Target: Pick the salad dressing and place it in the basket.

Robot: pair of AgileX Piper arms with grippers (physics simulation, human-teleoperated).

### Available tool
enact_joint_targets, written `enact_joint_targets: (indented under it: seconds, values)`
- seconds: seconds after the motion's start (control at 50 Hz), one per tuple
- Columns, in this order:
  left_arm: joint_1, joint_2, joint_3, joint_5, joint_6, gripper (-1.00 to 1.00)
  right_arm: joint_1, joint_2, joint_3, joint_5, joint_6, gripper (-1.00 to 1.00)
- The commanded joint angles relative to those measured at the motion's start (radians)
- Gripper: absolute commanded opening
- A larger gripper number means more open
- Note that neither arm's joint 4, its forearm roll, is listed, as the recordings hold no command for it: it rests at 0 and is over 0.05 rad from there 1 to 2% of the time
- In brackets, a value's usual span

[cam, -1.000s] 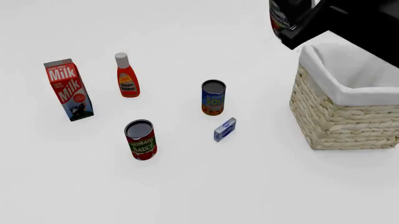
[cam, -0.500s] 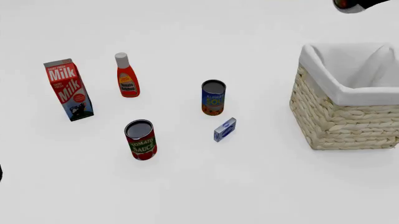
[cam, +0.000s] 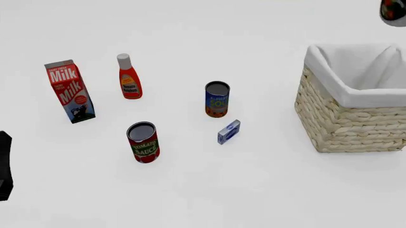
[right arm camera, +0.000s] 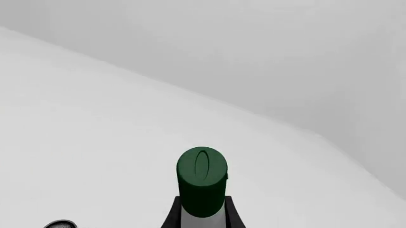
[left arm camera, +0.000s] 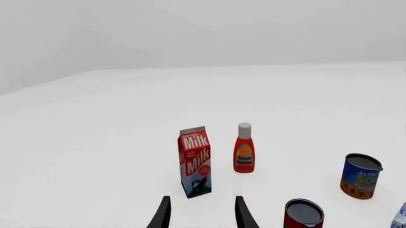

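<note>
In the right wrist view my right gripper (right arm camera: 201,216) is shut on the salad dressing, a white bottle whose dark green cap (right arm camera: 201,179) stands up between the two fingers. In the front view only a dark piece of that gripper's load (cam: 393,10) shows at the top right corner, above and behind the basket (cam: 352,124), whose white lining is empty where I can see. My left gripper (left arm camera: 201,214) is open and empty, pointing at the milk carton.
On the table stand a milk carton (cam: 70,91), a red ketchup bottle (cam: 129,77), a soup can (cam: 217,99), a tomato sauce can (cam: 142,141) and a small blue box (cam: 228,131). Part of the left arm (cam: 5,164) shows at the left edge.
The right arm with the bottle has moved up and to the right, almost out of the front view. The left arm has come into view at the left edge.
</note>
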Motion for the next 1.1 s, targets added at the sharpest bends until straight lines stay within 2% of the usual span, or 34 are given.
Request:
enact_joint_targets:
  seconds: [0.02,0.38,0.44,1.1]
  values:
    - [-0.009,0.0,0.014,-0.003,0.002,1.0,-0.093,0.04,-0.012,0.004,0.087,-1.0]
    - [-0.003,0.0,0.019,0.0,0.0,1.0,-0.184,0.184,-0.049,-0.004,0.154,-1.0]
    - [0.002,0.0,0.019,0.003,0.001,1.0,-0.187,0.205,-0.06,0.014,0.198,-1.0]
    - [0.0,0.0,0.019,0.014,-0.014,1.0,-0.254,0.355,-0.045,-0.066,0.179,-1.0]
